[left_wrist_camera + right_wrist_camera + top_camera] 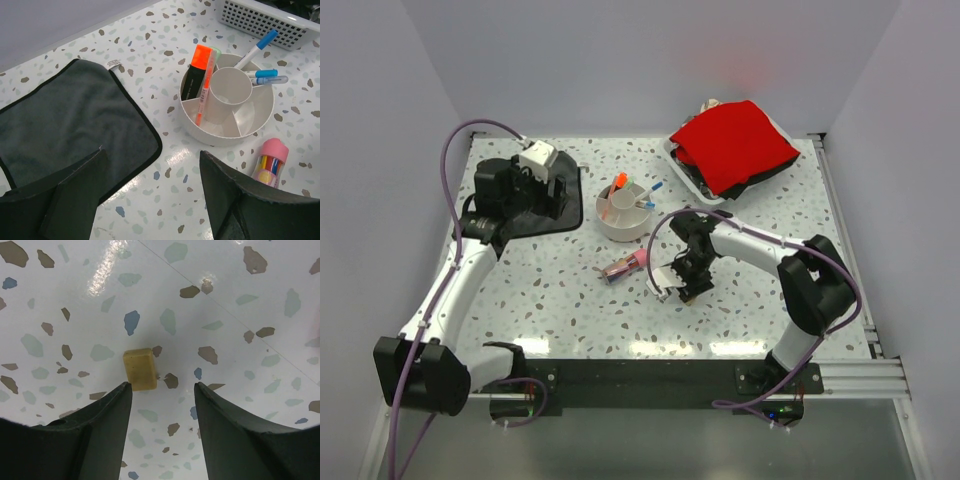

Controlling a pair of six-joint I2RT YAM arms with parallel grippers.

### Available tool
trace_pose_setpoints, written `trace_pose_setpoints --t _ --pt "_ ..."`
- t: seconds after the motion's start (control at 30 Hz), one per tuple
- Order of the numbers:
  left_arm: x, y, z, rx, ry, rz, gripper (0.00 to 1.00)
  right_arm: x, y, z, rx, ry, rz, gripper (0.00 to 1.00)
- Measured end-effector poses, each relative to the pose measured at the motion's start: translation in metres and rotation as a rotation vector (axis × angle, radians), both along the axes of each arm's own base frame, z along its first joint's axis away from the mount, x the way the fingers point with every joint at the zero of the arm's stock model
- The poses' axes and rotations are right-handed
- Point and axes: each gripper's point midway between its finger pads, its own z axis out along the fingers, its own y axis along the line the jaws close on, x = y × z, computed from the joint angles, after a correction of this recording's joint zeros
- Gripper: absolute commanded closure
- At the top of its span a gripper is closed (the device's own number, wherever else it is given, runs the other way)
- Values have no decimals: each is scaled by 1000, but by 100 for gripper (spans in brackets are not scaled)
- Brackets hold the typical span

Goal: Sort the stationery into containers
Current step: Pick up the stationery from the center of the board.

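Observation:
The round off-white divided bowl [623,212] stands mid-table. In the left wrist view the bowl [260,112] holds the orange-and-black highlighter [196,72], the pale green highlighter [215,52] behind it, a thin orange pen [203,96] and three blue-tipped pens [260,44] [266,77]. The pink-capped clear tube [624,266] [270,162] lies on the table in front of the bowl. The tan eraser block [140,369] lies on the table just beyond my right gripper's left fingertip. My right gripper [162,385] [682,289] is open and low over the table. My left gripper [152,152] [548,190] is open and empty, above the cloth's edge.
A black cloth [525,208] [65,125] lies at the left under my left arm. A white slotted tray [682,166] [260,20] with a red cloth [732,142] stands at the back right. White walls close in the table on three sides.

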Motion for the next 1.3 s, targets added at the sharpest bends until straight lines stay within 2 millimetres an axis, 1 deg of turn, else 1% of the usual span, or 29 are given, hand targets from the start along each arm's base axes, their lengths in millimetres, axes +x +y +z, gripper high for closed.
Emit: trace_pose_setpoints --t 0.23,0.3,0.33,0.37,0.43,0.47,0.5,0.57,0.7,0.77,0.83,0.9,1.0,1.07,1.1,1.13,1.17,1.23,1.3 --pt "1 1 -1 -2 2 2 21 -15 -8 -14 -28 37 5 45" --pt "0 2 -2 -2 4 2 21 -16 -9 -17 -30 38 -1 49" --pt "0 2 -2 -2 5 3 21 -16 -9 -18 -29 36 -5 52" --pt "1 2 -3 -2 7 4 21 -16 -9 -18 -28 35 -9 58" --pt "1 2 -4 -2 9 4 21 -14 -8 -19 -25 26 -16 68" --pt "0 2 -4 -2 9 3 21 -12 -7 -19 -23 19 -24 78" --pt "0 2 -5 -3 11 3 21 -10 -6 -19 -20 13 -29 83" --pt "0 2 -5 -4 12 2 21 -8 -5 -19 -22 5 -43 90" --pt "0 2 -5 -11 13 3 21 -7 -5 -14 -25 -11 -61 96" --pt "1 3 -4 -11 12 5 21 -3 -2 -3 -8 -33 -80 98" --pt "2 3 -4 -13 6 6 21 8 7 22 35 -77 -113 98" --pt "2 3 -5 -15 2 4 21 30 24 59 118 -159 -155 98" --pt "2 3 -11 -28 7 3 21 64 53 124 279 -291 -237 98" --pt "1 4 -16 -35 16 7 20 80 66 153 363 -348 -290 97" --pt "1 5 -17 -38 21 11 18 87 71 163 395 -367 -317 97" --pt "1 5 -18 -43 24 15 16 91 74 168 413 -375 -338 96" --pt "1 6 -19 -48 27 19 8 97 78 172 430 -378 -363 96" --pt "2 9 -19 -53 34 51 4 109 86 172 448 -384 -411 96" --pt "4 15 -22 -67 49 106 1 119 93 163 452 -374 -447 95"
